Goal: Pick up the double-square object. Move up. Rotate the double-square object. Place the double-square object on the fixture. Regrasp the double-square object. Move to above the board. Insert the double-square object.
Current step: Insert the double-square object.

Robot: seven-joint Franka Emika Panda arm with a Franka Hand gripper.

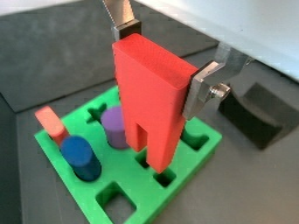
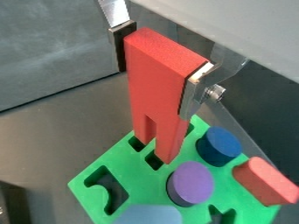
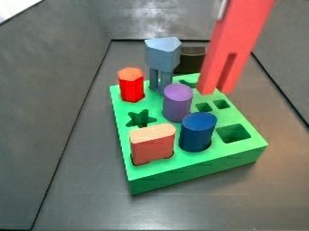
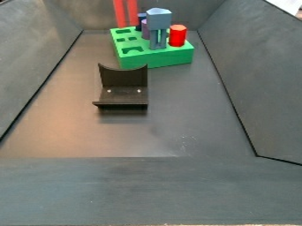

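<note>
From where I stand, the gripper [image 1: 158, 61] hangs above the board [image 3: 241, 153], its two silver fingers [image 1: 201, 90] closed flat against opposite sides of the double-square object [image 1: 152, 96] near its upper end, so the long red prism hangs upright with its forked lower end just over the green slab. In both wrist views that lower end sits close to, perhaps barely entering, a hole; I cannot tell whether it touches the edge. The piece looks rigid and smooth, probably light plastic, with hard flat faces that suit the parallel plates but could slide if the tip catches on the rim. Holding it high leaves a long lever below the pads, so I judge any sideways nudge would tilt it. Nearby pegs, the purple cylinder [image 3: 178, 101] and blue cylinder [image 3: 197, 132], stand close. The fixture [image 4: 122, 86] sits well apart on the floor.
</note>
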